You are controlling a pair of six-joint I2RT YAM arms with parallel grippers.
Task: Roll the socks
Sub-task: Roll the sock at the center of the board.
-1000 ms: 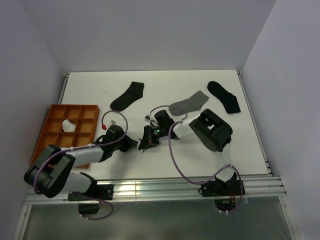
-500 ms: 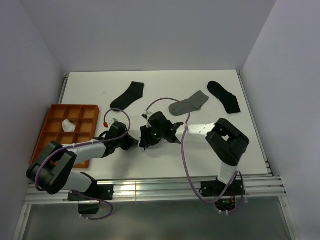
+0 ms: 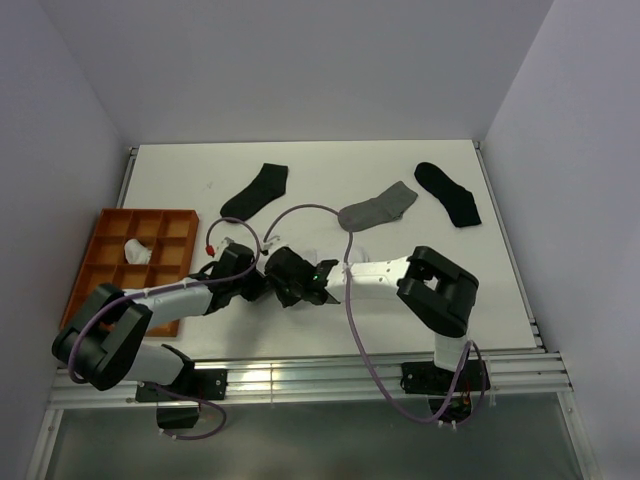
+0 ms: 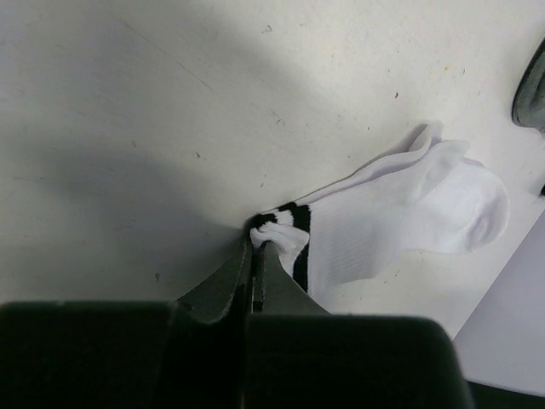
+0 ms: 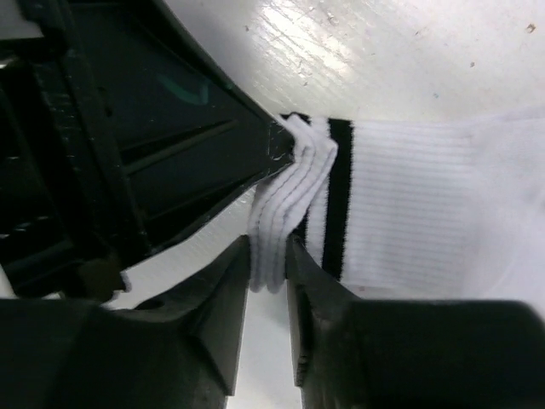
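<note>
striped sock [image 4: 400, 213]: lying right of orange tray [image 3: 150, 212] | left gripper [image 4: 255, 247]: we're pinching the cuff [image 4: 285, 223] tight to anchor it | right gripper [image 5: 268, 264]: we're clamping the cuff fold, probably starting the roll

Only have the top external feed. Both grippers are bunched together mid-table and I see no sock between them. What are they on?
Observer: The left wrist view shows the left gripper shut on the cuff of a white ribbed ankle sock with two black cuff stripes.
Operator: Rolled yet?
Observer: No. It lies flat on the white tabletop, toe end away from the fingers. Only the cuff is bunched.
Operator: Right side?
Observer: In the right wrist view, the right gripper has the folded cuff edge between its fingers, apparently pinched, right beside the left fingertip.
</note>
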